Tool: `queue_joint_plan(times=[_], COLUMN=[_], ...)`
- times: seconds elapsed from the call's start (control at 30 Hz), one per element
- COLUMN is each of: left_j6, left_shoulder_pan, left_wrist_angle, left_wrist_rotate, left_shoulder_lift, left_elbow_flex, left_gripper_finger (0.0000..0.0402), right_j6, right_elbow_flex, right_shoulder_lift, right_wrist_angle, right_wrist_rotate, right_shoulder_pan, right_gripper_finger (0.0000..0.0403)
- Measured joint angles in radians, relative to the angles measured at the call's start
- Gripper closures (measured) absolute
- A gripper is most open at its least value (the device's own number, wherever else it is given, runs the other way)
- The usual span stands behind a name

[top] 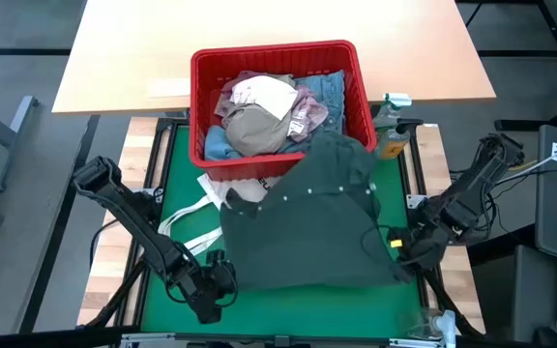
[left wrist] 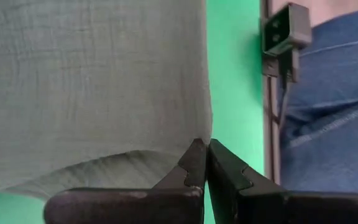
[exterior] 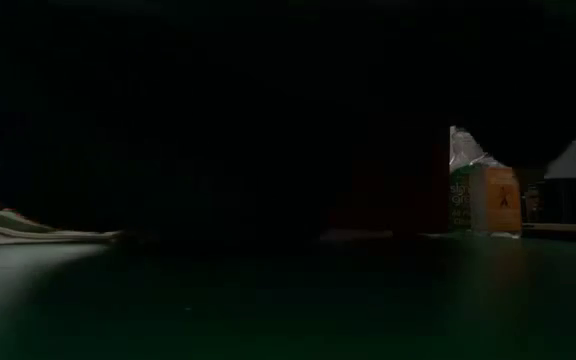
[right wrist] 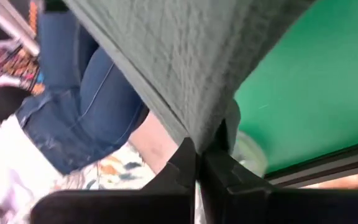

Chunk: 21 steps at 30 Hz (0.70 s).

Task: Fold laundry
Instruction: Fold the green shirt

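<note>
A dark green top (top: 312, 217) is seen spread across the green table mat (top: 177, 169) in the lower centre of the overhead frame, its upper edge draped against the front wall of a red basket (top: 278, 58). At lower left, the left gripper (top: 219, 275) is closed on the garment's near-left corner; in its wrist view the two dark fingers (left wrist: 194, 165) are pressed together with the fabric's edge (left wrist: 92, 93) pinched at their tips. Between that arm and the top, a white tote bag (top: 196, 217) is left lying on the mat, partly covered by the cloth.

In the upper centre, the basket is shown to be well filled: beige trousers (top: 254, 130), a mottled pink top (top: 309, 108), light blue jeans (top: 327, 87) and a pale garment (top: 264, 94) are piled inside, none of them folded. At lower right, the right gripper (top: 401, 246) is likewise clamped on the top's near-right corner, the cloth (right wrist: 191, 68) caught between its fingers (right wrist: 219, 168) in its wrist view. A person's jeans are visible beyond the table edge in both wrist views.

The table-level camera is almost wholly darkened, seemingly blocked by the hanging cloth. The task is judged to be at an early stage: one garment has been drawn out and held by two corners, no fold is yet visible, and the rest of the pile remains to be handled.
</note>
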Motion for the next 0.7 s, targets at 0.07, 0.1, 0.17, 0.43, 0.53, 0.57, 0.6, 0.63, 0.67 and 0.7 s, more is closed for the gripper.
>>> queue_joint_plan(times=[0.07, 0.1, 0.17, 0.43, 0.53, 0.57, 0.6, 0.63, 0.67, 0.7], left_j6=[0.0, 0.0, -0.003, -0.025, -0.049, -0.053, -0.054, -0.054, -0.054, -0.054], left_shoulder_pan=[0.0, 0.0, -0.002, -0.012, -0.022, -0.025, -0.03, -0.037, -0.042, -0.046], left_wrist_angle=[0.018, 0.028, 0.043, 0.06, 0.061, 0.062, 0.066, 0.073, 0.082, 0.088], left_wrist_rotate=[0.022, 0.035, 0.057, 0.062, 0.083, 0.089, 0.091, 0.091, 0.091, 0.092], left_shoulder_lift=[0.015, 0.022, 0.031, 0.035, 0.035, 0.035, 0.035, 0.035, 0.035, 0.035], left_elbow_flex=[0.0, 0.0, 0.0, 0.001, 0.001, 0.001, 0.001, 0.001, 0.001, 0.001], left_gripper_finger=[0.0401, 0.0401, 0.0401, 0.0392, 0.0391, 0.0391, 0.0392, 0.0394, 0.0395, 0.0396], right_j6=[0.002, 0.004, 0.035, 0.082, 0.082, 0.082, 0.082, 0.081, 0.081, 0.081], right_elbow_flex=[0.0, 0.0, 0.0, 0.0, 0.0, 0.0, 0.0, 0.0, 0.0, 0.0], right_shoulder_lift=[0.013, 0.02, 0.035, 0.078, 0.091, 0.096, 0.1, 0.102, 0.104, 0.108], right_wrist_angle=[0.047, 0.072, 0.122, 0.175, 0.222, 0.24, 0.258, 0.275, 0.284, 0.29], right_wrist_rotate=[-0.005, -0.019, -0.057, -0.119, -0.132, -0.14, -0.147, -0.151, -0.151, -0.151], right_shoulder_pan=[0.022, 0.03, 0.045, 0.063, 0.063, 0.063, 0.063, 0.063, 0.063, 0.063], right_gripper_finger=[0.0398, 0.0398, 0.0398, 0.0398, 0.0398, 0.0398, 0.0398, 0.0398, 0.0398, 0.0398])
